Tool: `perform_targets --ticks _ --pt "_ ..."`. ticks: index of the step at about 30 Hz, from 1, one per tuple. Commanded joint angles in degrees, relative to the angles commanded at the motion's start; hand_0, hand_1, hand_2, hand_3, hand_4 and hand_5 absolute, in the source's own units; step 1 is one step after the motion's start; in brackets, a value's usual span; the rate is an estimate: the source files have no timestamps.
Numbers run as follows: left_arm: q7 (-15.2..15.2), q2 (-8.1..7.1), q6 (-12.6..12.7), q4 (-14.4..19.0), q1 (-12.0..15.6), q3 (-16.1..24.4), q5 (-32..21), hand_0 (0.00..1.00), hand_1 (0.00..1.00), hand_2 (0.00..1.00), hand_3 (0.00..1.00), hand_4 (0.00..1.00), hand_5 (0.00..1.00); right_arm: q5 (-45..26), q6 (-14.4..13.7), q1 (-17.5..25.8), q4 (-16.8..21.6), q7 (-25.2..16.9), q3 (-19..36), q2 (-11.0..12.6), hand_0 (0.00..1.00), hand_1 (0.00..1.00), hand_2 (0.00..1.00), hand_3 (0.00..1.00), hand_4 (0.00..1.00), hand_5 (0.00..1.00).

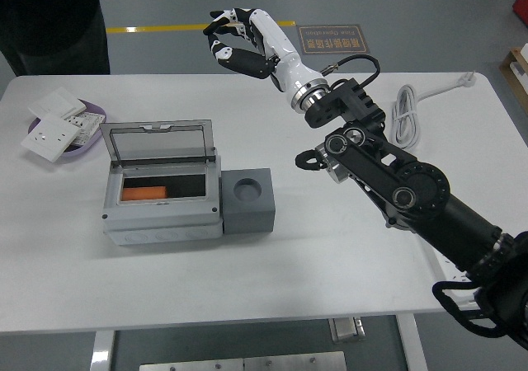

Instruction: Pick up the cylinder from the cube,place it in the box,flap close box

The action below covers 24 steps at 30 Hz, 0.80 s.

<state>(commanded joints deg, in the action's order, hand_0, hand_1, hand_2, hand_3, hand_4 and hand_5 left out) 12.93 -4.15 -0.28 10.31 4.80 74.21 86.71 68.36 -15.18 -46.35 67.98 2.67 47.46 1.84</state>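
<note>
A: Right arm?
B: Enters from lower right of the frame, stretched diagonally up to top centre, past the counter's far edge. Black forearm, white at the wrist and hand.

A: Right hand?
B: Raised at upper centre, above the far edge, palm turned down and leftward. Fingers loosely curled, apart from one another, holding nothing, touching nothing.

A: Cylinder?
B: Orange, lying flat inside the box, left part of the compartment, long axis running left to right across the frame. Only the top side visible.

A: Box?
B: Grey, left of centre, clear lid standing open toward the far side.

A: Cube?
B: Grey, touching the box's right side, round socket on top, vacant.

A: Anything else?
B: Purple bowl with white switch plates at far left. Coiled white cable at upper right. Person in dark clothing at upper left corner, behind the counter, hands not visible.
</note>
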Motion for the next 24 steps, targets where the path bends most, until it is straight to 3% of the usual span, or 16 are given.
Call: perform_targets --ticks 8,9,14,15,20,21,24 --pt "0.1 0.11 0.1 0.0 0.1 0.0 0.0 0.923 0.852 0.854 0.951 0.002 0.002 1.0 -0.1 0.2 0.2 0.5 0.3 0.0 0.927 0.801 0.860 0.998 0.998 0.858" --pt "0.1 0.11 0.1 0.0 0.1 0.0 0.0 0.923 0.852 0.854 0.951 0.002 0.002 1.2 0.0 0.2 0.2 0.6 0.3 0.1 0.925 0.798 0.854 0.981 0.998 0.774" --pt "0.0 0.04 0.1 0.0 0.0 0.1 0.1 0.923 0.852 0.854 0.951 0.002 0.002 2.6 0.7 0.1 0.3 1.2 0.7 0.3 0.925 0.798 0.854 0.981 0.998 0.774" --pt "0.0 0.03 0.1 0.0 0.0 0.1 0.1 0.923 0.852 0.854 0.951 0.002 0.002 2.8 0.7 0.1 0.4 1.3 0.7 0.3 0.926 0.798 0.849 0.862 0.998 0.704" --pt "0.0 0.06 0.0 0.0 0.0 0.2 0.2 0.923 0.852 0.854 0.951 0.002 0.002 4.6 1.0 0.1 0.4 2.2 0.8 0.3 0.926 0.798 0.849 0.862 0.998 0.704" --pt "0.0 0.06 0.0 0.0 0.0 0.2 0.3 0.923 0.852 0.854 0.951 0.002 0.002 4.9 1.0 0.1 0.4 2.4 0.8 0.3 0.923 0.802 0.852 0.866 0.909 0.450" --pt "0.0 0.05 0.0 0.0 -0.1 0.3 0.3 0.923 0.852 0.854 0.951 0.002 0.002 7.2 1.2 0.1 0.1 3.6 0.6 0.4 0.923 0.802 0.852 0.866 0.909 0.450"
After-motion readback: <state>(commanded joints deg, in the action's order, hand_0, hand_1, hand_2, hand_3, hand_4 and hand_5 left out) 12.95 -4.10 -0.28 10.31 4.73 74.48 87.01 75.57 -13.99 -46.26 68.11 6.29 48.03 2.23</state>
